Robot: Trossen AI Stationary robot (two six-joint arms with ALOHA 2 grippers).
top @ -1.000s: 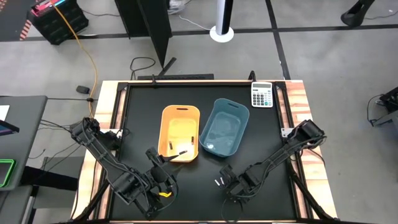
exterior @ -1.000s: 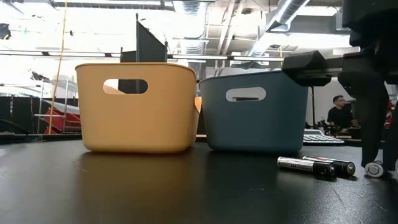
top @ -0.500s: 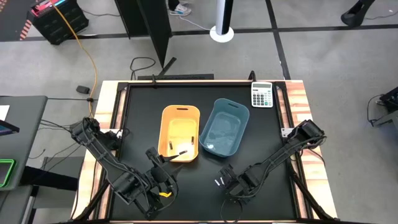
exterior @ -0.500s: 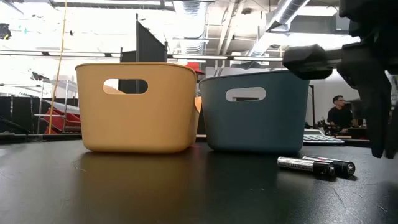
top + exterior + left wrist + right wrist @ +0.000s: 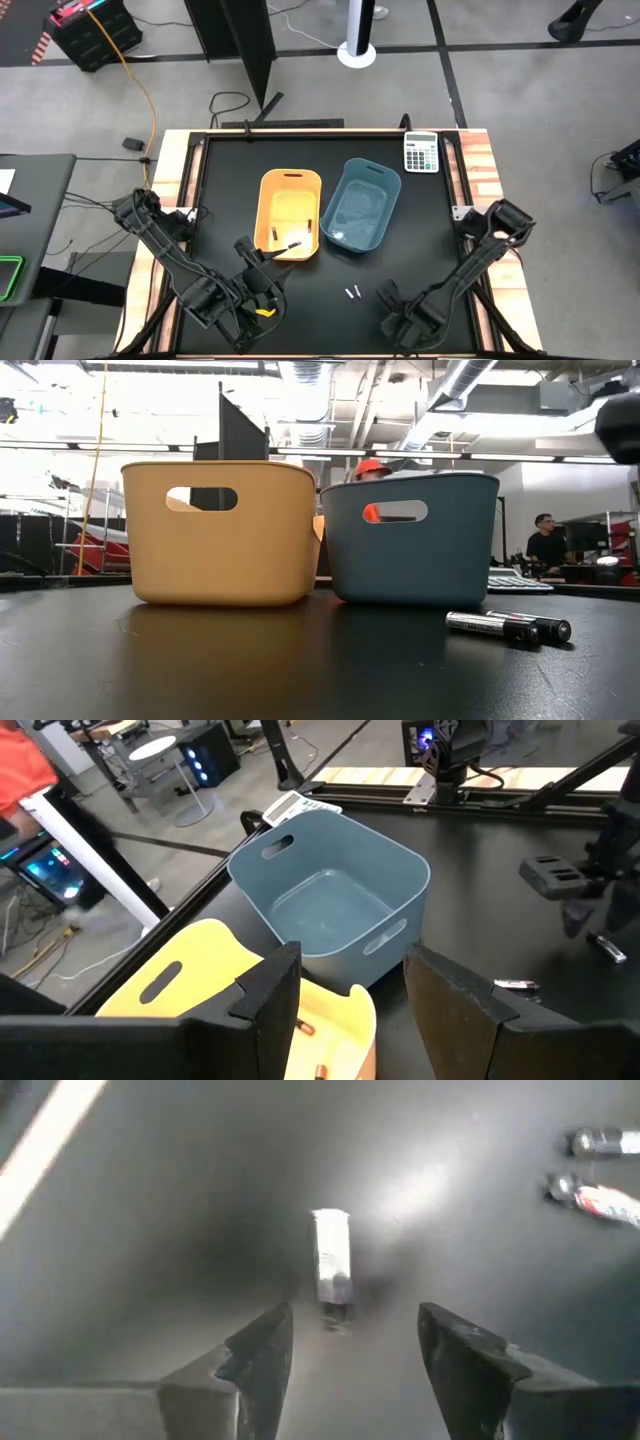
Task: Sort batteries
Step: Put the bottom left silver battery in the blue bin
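Two pale batteries (image 5: 507, 626) (image 5: 350, 293) lie side by side on the black table, in front of the blue bin (image 5: 360, 205). My right gripper (image 5: 386, 295) (image 5: 355, 1330) hangs open just to their right, near the front edge. A pale silvery battery (image 5: 331, 1260) shows ahead of its fingers against the table top, touching neither finger. My left gripper (image 5: 258, 256) (image 5: 350, 990) waits open above the near end of the yellow bin (image 5: 290, 212). More batteries (image 5: 290, 243) lie on that bin's floor.
A grey-white calculator (image 5: 421, 152) lies at the table's far right corner. The two bins stand side by side in the middle of the table. A wooden frame (image 5: 480, 160) runs round the table's edge. People show in the room beyond the table.
My right gripper has risen from the table top and drawn back toward the near edge and a little to the right. Its fingers have opened. The pale battery seen between them earlier now lies free ahead of them.
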